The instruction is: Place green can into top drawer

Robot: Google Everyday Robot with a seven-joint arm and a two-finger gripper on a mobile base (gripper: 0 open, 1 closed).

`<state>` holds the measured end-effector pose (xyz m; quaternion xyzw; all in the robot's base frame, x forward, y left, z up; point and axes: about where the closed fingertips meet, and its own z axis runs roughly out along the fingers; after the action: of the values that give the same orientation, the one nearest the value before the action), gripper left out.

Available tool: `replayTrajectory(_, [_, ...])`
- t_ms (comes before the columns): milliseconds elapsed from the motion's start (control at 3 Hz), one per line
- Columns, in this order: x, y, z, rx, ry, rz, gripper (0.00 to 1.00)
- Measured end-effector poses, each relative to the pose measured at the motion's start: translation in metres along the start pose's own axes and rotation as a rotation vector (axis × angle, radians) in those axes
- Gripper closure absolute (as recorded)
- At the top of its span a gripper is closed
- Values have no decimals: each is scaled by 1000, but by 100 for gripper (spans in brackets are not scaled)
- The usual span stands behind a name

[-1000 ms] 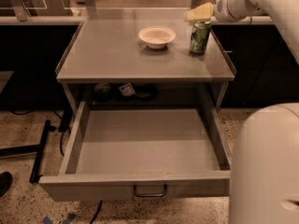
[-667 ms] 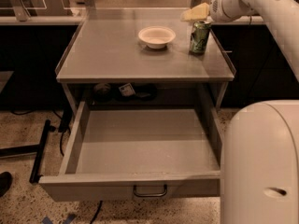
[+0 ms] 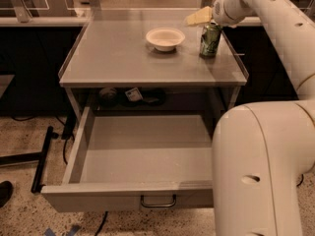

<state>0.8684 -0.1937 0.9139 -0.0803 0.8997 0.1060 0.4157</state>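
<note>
The green can (image 3: 210, 40) stands upright on the grey tabletop (image 3: 123, 58), near its right edge and to the right of the white bowl (image 3: 165, 37). My gripper (image 3: 204, 19) is at the can's top, reaching in from the upper right on the white arm (image 3: 275, 28); it touches or nearly touches the can's rim. The top drawer (image 3: 98, 198) is pulled out wide below the tabletop, its grey inside bare, with the dark pull handle (image 3: 158, 201) at the centre of its front panel.
My robot's large white body (image 3: 261, 171) covers the drawer's right front corner. Dark items (image 3: 129, 96) lie on the shelf behind the drawer. A black stand leg (image 3: 42, 159) lies on the speckled floor at left. Low raised edges run along the tabletop's sides.
My gripper has shifted slightly left over the can's top. My white body has come further into view at lower right. The can, bowl and drawer have not moved.
</note>
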Motion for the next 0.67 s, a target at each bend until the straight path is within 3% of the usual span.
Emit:
replayTrajectory(333, [9, -2, 9, -2, 42, 17, 0])
replayTrajectory(667, [14, -4, 17, -14, 59, 26, 17])
